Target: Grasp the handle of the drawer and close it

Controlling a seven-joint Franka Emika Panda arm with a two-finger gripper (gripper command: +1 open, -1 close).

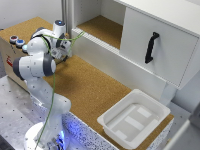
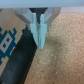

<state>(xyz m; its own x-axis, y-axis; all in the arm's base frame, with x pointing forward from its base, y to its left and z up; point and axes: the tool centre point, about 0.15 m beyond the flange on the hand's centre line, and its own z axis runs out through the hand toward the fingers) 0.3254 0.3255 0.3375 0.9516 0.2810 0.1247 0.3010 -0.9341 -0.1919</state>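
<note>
At the back, our gripper [image 2: 40, 31] hangs pinched together and empty above the cork, well apart from the drawer's [image 1: 157, 40] handle [image 1: 151, 47].

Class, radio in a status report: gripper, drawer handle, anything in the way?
Gripper shut, holding nothing, over the cork surface. Handle untouched, drawer open. White tub sits below the drawer, off the path.
</note>
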